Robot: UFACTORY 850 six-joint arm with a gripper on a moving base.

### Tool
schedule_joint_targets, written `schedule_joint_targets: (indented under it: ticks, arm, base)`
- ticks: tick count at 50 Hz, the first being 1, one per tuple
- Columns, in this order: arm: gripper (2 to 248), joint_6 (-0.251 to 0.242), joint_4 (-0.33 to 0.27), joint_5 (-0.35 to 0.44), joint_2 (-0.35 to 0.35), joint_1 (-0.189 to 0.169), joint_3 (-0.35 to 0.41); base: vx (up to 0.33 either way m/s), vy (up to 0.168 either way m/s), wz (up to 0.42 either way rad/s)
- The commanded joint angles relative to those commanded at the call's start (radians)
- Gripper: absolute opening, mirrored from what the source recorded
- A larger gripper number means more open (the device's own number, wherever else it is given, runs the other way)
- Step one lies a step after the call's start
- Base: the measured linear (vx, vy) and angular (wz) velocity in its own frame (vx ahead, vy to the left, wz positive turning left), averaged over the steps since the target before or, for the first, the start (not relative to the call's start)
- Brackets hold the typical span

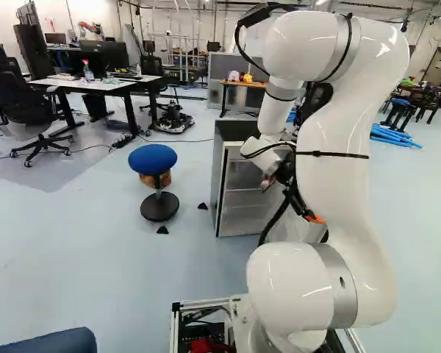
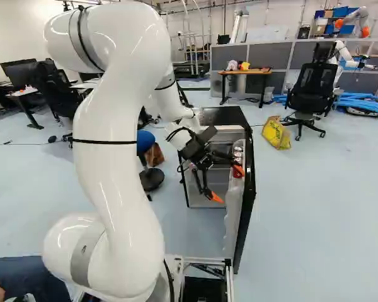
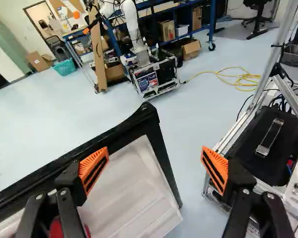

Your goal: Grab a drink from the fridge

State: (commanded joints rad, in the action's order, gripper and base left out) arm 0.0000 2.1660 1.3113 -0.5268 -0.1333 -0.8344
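Red can (image 3: pixel 55 229) under one finger of the open pincer (image 2: pixel 228 184)

The door shelf (image 2: pixel 234 196) carries cans (image 2: pixel 238 150). The pale floor (image 1: pixel 73 243) bears the fridge (image 2: pixel 223 116); around it, a stool (image 1: pixel 153 159) stands at nine o'clock in the left base view, a yellow bag (image 2: pixel 276 133) and chair (image 2: pixel 312 88) at two o'clock in the right.

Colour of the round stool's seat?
Blue; the seat shows best in the left base view.
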Motion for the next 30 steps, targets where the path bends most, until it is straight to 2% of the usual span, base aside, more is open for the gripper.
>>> schedule_joint_targets:
  ticks: [30]
  arm:
    - [247, 0.0, -0.06, 0.0, -0.043, -0.089, -0.11]
  base:
    - [0.0, 0.0, 0.0]
